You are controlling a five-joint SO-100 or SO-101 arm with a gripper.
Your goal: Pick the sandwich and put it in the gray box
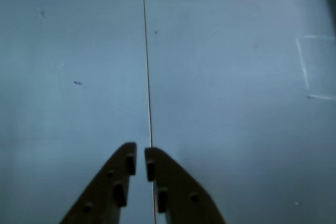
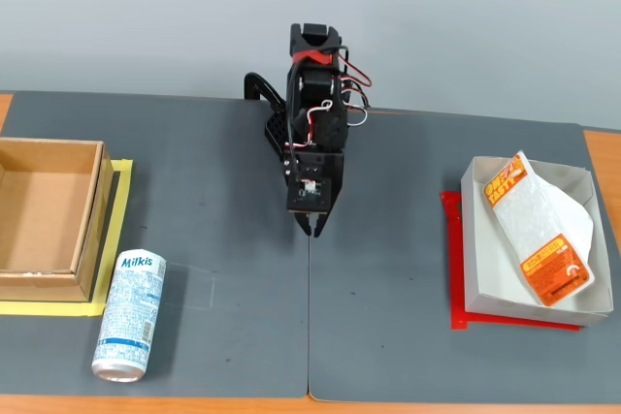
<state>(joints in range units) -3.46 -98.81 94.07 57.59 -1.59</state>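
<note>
In the fixed view the sandwich (image 2: 537,235), a flat white package with orange labels at both ends, lies slantwise inside the gray box (image 2: 473,239) at the right. My gripper (image 2: 316,228) hangs at the middle of the table, well left of the box, pointing down over the mat seam. The wrist view shows my gripper (image 1: 139,162) with its two dark fingers nearly touching and nothing between them, over bare mat. Neither the sandwich nor the box appears in the wrist view.
A brown cardboard box (image 2: 92,220) sits at the left on yellow tape. A blue-white Milkis can (image 2: 129,315) lies on its side in front of it. Red tape (image 2: 452,269) marks the gray box's place. A seam (image 2: 310,317) splits the dark mat.
</note>
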